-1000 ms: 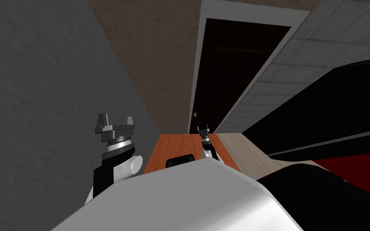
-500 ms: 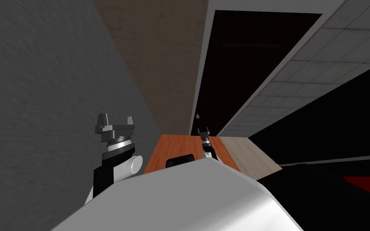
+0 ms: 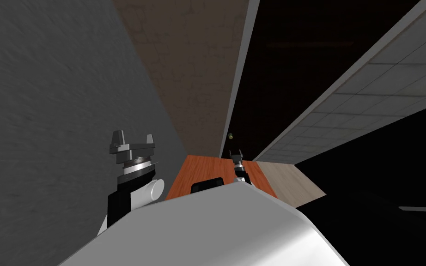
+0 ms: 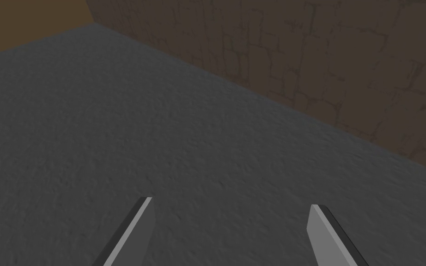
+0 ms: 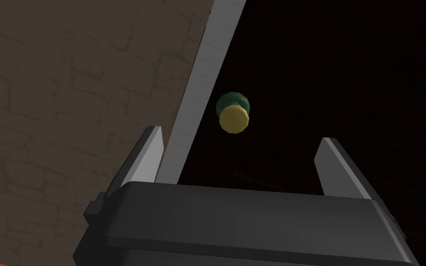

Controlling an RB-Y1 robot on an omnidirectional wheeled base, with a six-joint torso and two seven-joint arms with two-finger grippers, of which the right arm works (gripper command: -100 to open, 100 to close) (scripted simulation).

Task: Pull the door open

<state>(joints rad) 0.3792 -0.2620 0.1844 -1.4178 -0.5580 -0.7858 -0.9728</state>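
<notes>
I'm aiming my right gripper (image 5: 240,136) at the dark door (image 5: 346,69), fingers spread wide and gripping nothing. Its round yellow knob (image 5: 234,118) is poking straight out toward me, just beside the grey frame (image 5: 198,101). My left gripper (image 4: 231,202) is sitting raised at my side, fingers parted too.
</notes>
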